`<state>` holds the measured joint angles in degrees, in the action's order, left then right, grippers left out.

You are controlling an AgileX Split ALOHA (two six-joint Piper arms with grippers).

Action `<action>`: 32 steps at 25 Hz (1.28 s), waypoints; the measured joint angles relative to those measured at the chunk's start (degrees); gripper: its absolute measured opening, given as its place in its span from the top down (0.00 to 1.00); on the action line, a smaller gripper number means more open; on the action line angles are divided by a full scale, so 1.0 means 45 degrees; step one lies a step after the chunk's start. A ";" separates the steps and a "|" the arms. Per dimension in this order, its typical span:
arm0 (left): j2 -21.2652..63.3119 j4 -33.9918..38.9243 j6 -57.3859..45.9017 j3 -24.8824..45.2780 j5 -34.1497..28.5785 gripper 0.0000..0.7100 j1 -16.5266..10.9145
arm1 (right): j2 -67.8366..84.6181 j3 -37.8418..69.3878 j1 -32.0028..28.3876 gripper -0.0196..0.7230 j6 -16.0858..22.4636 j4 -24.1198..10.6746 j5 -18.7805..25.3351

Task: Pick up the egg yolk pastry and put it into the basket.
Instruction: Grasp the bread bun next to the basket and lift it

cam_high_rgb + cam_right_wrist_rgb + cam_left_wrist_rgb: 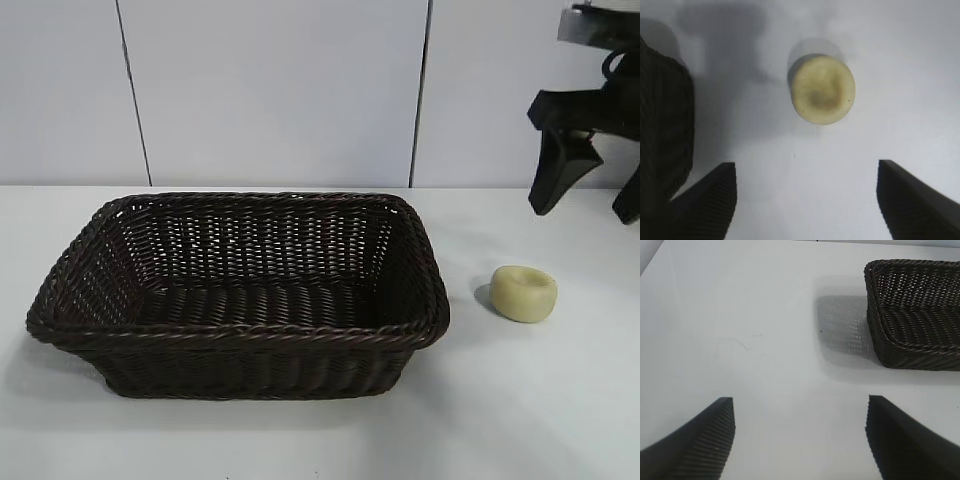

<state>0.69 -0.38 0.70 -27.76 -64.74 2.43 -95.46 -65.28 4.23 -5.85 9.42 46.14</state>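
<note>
The egg yolk pastry (523, 293) is a pale cream-yellow puck with a dimpled top, lying on the white table just right of the basket (240, 340). That dark brown wicker basket holds nothing. High over the table, behind and to the right of the pastry, my right gripper (592, 205) hangs open. In the right wrist view the pastry (823, 89) lies beyond the open right gripper (806, 170), apart from both fingers. My left gripper (801, 407) is open over bare table, with a corner of the basket (880, 347) off to one side.
The white table (560, 400) runs out in front of and to the right of the pastry. A pale panelled wall (280, 90) stands behind. The basket's rim (665, 130) shows dark at one edge of the right wrist view.
</note>
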 joint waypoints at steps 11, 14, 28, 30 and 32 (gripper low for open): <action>0.0000 0.0000 0.0000 0.0000 0.0000 0.25 0.0000 | -0.2939 -0.1399 0.0000 0.22 0.0324 0.0012 -0.1313; 0.0000 0.0000 0.0000 0.0000 0.0000 0.25 0.0000 | -0.3675 -0.1661 0.0000 0.22 0.0457 0.0025 -0.1584; 0.0000 0.0000 0.0000 0.0000 0.0000 0.25 0.0000 | -0.4819 -0.1670 0.0000 0.62 0.0670 0.0049 -0.1902; 0.0000 0.0000 0.0000 0.0000 0.0000 0.25 0.0000 | -0.4819 -0.1670 0.0000 0.72 0.0682 0.0049 -0.1875; 0.0000 0.0000 0.0000 0.0000 0.0000 0.25 0.0000 | -0.4756 -0.1690 0.0000 0.75 0.0682 0.0049 -0.1808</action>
<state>0.69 -0.38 0.70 -27.76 -64.74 2.43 -116.86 -72.88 4.23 -2.78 9.64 38.00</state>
